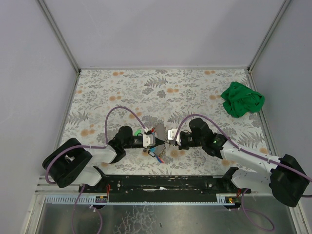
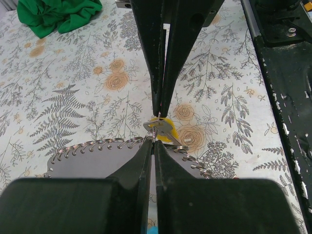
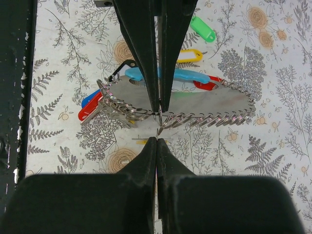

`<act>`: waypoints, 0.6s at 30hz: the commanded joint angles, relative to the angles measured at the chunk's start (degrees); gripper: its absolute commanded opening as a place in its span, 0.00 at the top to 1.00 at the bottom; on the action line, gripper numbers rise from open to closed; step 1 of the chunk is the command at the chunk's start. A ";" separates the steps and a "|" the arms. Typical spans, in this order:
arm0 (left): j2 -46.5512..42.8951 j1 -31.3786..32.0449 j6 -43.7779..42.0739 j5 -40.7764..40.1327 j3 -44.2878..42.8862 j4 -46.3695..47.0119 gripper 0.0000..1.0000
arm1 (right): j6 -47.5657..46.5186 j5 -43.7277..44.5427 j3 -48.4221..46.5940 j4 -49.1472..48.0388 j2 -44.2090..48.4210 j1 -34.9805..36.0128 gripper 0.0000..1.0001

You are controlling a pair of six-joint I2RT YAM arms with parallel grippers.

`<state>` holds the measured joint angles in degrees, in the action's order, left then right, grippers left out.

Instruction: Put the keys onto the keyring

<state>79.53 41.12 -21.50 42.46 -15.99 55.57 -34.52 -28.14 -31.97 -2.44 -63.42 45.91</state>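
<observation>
1. Left hand point(image 2: 153, 144) and right hand point(image 2: 161, 112), both pressed together, meet tip to tip over the bench point(image 2: 73, 97).
2. The yellow key point(image 2: 165, 132) sits between their tips, against the ring-edged plate point(image 2: 97, 163); which hand grips it is unclear.
3. The green key point(image 3: 202, 28) lies apart, beside the left arm.

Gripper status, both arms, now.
Left gripper: closed, apparently pinching a keyring on the gray plate's edge.
Right gripper: closed, apparently on the yellow key.

Robotics lab test cell: plain white panels point(image 1: 161, 29) in metal framing point(image 1: 59, 34) enclose a floral tabletop point(image 1: 195, 80); robot arms point(image 1: 97, 155) bolted at the bottom edge.
</observation>
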 commanded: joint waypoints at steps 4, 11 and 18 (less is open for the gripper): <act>0.18 -0.24 -0.52 1.30 -1.54 1.65 1.00 | -0.80 -1.34 -2.69 -1.33 -0.06 0.75 1.00; 0.14 -0.23 -0.52 1.31 -1.54 1.67 1.00 | -0.67 -0.11 -2.53 -1.61 0.22 0.76 1.00; 0.18 -0.25 -0.50 1.27 -1.59 1.72 1.00 | -0.59 -1.16 -2.78 -1.90 0.01 0.85 1.00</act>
<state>79.55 41.12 -21.50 42.72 -16.01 55.42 -34.52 -28.14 -31.97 -2.44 -63.66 46.09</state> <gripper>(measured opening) 0.009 0.011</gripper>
